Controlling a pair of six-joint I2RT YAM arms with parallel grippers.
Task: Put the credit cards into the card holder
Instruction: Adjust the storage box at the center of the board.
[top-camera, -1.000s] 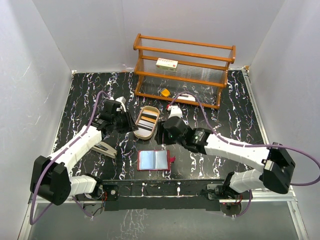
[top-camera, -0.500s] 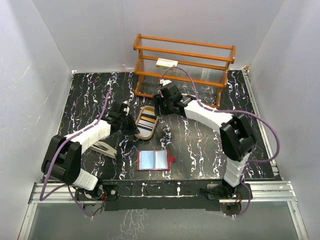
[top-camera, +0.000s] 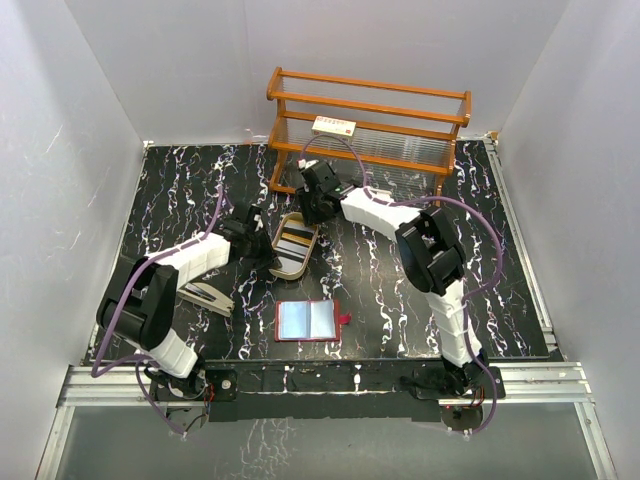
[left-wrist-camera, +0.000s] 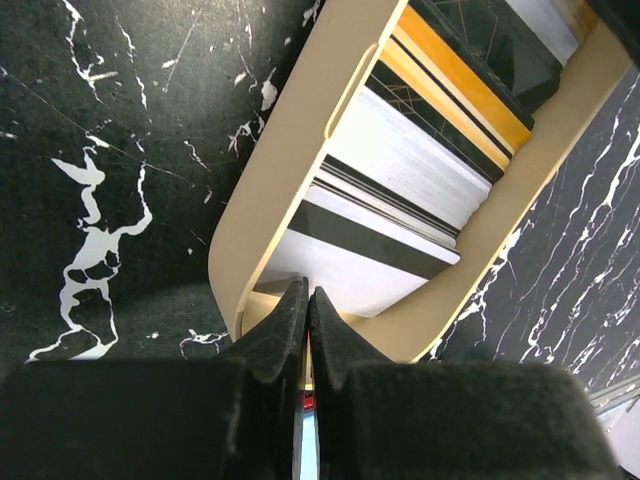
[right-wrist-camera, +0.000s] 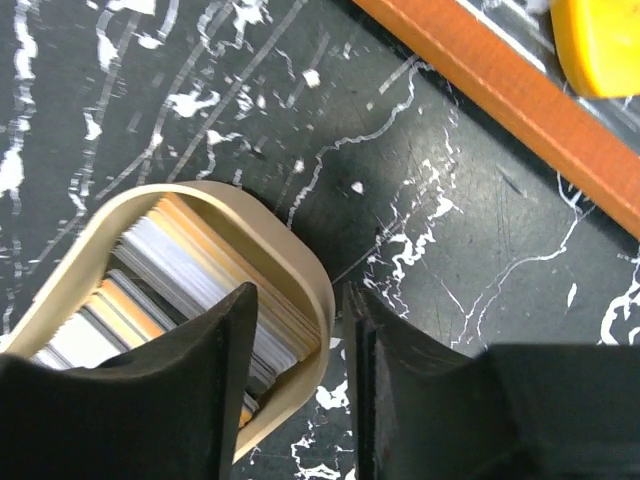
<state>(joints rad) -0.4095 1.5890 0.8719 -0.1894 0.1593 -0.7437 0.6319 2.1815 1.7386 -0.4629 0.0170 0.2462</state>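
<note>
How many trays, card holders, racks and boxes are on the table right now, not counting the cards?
Oval tray: 1
Card holder: 1
Wooden rack: 1
White box: 1
Total: 4

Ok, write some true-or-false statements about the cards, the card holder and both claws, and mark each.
1. The card holder lies open on the table. True.
2. The credit cards sit in its pockets. False: they lie stacked in the oval wooden tray.
3. The left claw is shut. True.
4. The right claw is shut. False: its fingers stand apart, astride the tray's rim.
5. The white box lies on the table. False: it sits on the wooden rack.
</note>
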